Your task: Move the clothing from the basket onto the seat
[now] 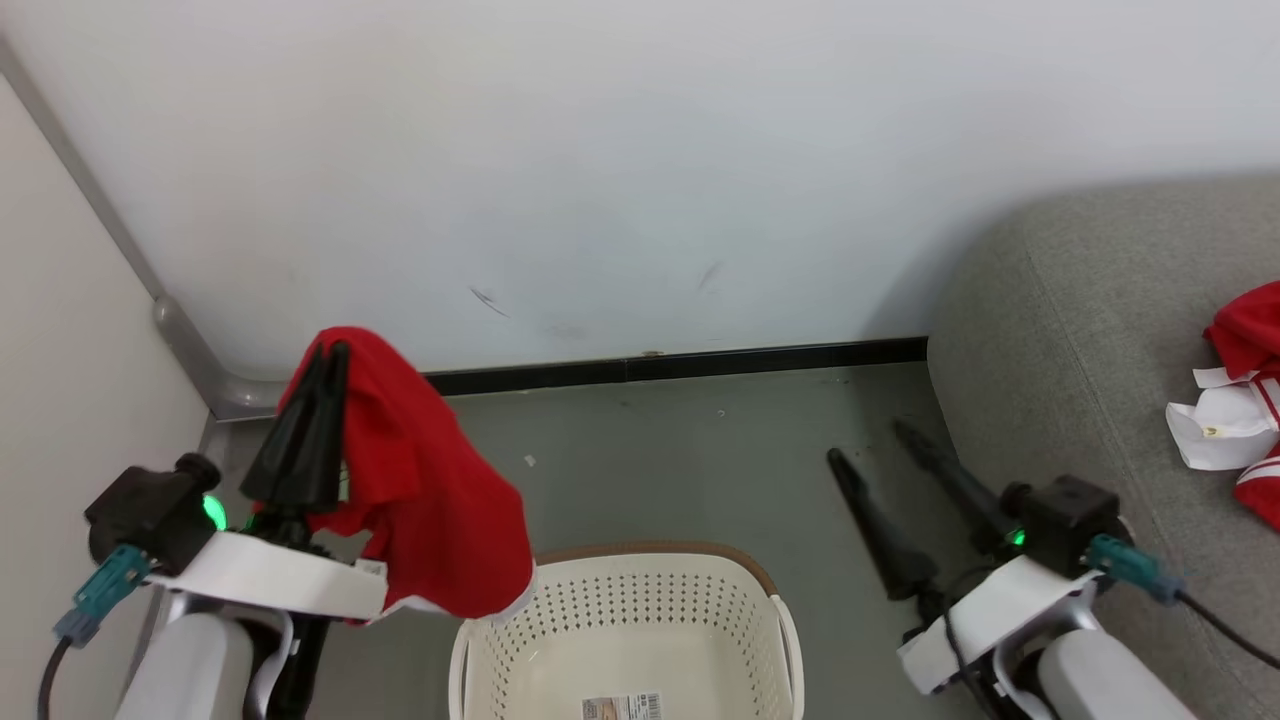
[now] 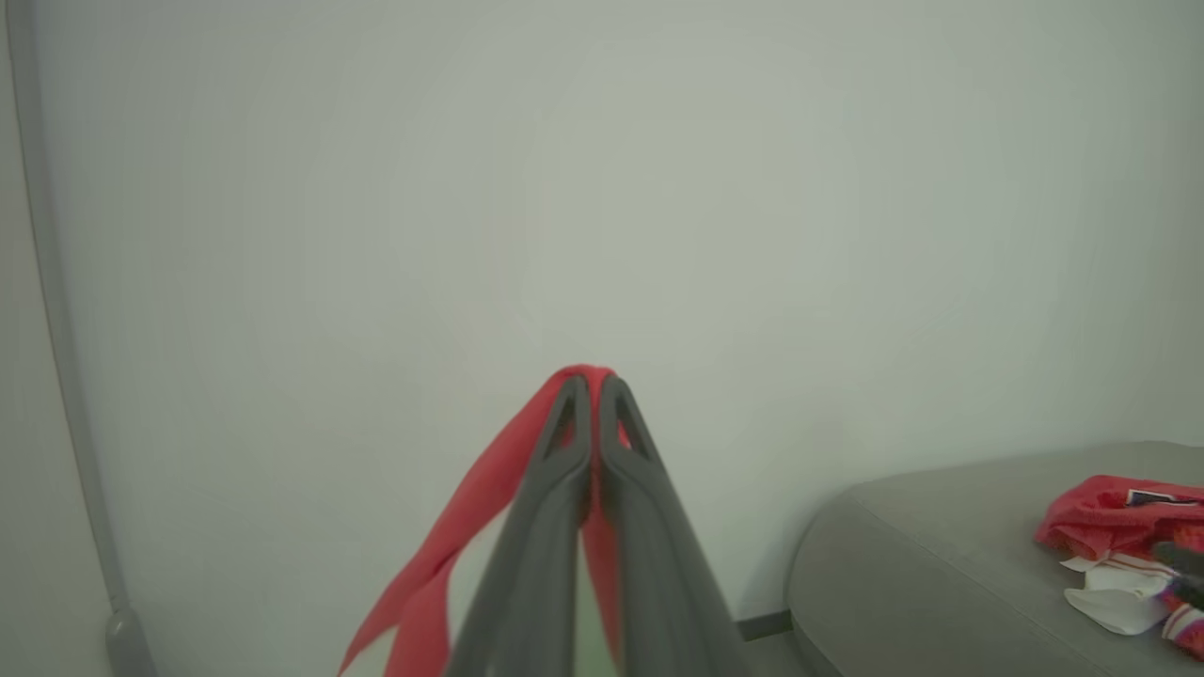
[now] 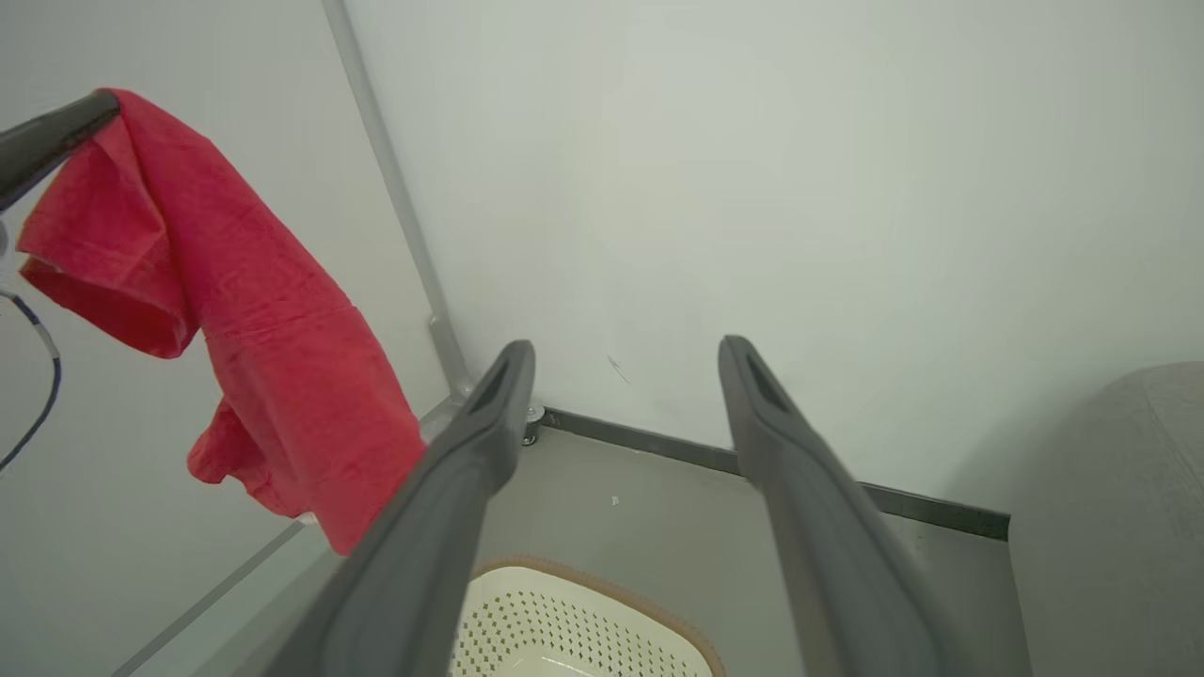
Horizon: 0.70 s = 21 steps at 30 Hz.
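Note:
My left gripper is shut on a bright red garment and holds it up left of the basket; the cloth drapes down to the basket's left rim. Along the left wrist's own fingers the gripper pinches the red cloth at its tips. The same garment hangs at the left of the right wrist view. The cream perforated basket stands at the bottom centre, its bare floor showing a paper label. My right gripper is open over the floor, right of the basket. More red and white clothing lies on the grey seat.
A white wall with a dark baseboard runs behind the basket. A grey corner post stands at the left. Grey floor lies between basket and wall. The seat's rounded corner is close to my right arm.

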### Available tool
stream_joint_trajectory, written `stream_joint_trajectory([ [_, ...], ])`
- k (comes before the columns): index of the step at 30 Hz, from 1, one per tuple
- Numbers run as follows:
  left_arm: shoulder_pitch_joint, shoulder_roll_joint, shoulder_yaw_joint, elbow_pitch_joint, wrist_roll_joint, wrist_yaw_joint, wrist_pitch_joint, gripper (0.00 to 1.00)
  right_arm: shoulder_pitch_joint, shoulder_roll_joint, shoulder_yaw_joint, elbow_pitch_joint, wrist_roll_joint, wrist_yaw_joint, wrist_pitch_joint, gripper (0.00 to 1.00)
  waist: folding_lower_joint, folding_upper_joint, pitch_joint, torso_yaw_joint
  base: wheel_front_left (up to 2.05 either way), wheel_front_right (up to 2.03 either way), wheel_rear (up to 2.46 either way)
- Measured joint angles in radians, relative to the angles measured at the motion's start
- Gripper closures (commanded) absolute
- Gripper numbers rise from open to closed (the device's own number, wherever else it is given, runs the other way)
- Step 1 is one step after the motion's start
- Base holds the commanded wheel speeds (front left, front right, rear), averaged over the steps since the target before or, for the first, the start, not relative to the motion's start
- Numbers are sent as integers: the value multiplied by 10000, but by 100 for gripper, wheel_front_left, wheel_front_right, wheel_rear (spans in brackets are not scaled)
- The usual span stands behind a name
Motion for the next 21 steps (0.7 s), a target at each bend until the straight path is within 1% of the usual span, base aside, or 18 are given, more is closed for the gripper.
stream_joint_trajectory([
  [5,-541,-67,-617,-263,94,-19,138,100,-151,21,1083,-104,232,0,0,0,0,0,28,44,0,0,0],
  [8,-880,-134,-1024,-408,150,-44,251,100,-441,105,1739,-134,284,0,0,0,0,0,35,37,0,0,0],
  [9,-1058,-203,-1289,-460,155,-44,347,100,-668,136,2115,-163,324,0,0,0,0,0,45,25,0,0,0],
  [12,-1274,-305,-1639,-522,155,-46,418,100,-964,176,2646,-199,431,0,0,0,0,0,68,-3,0,0,0],
  [15,-1486,-355,-2011,-564,155,-46,545,100,-1182,207,3009,-196,529,0,0,0,0,0,106,-40,0,0,0],
  [21,-1831,-462,-2746,-685,155,-46,686,100,-1569,240,3187,-102,614,0,0,0,0,0,157,-73,0,0,0],
])
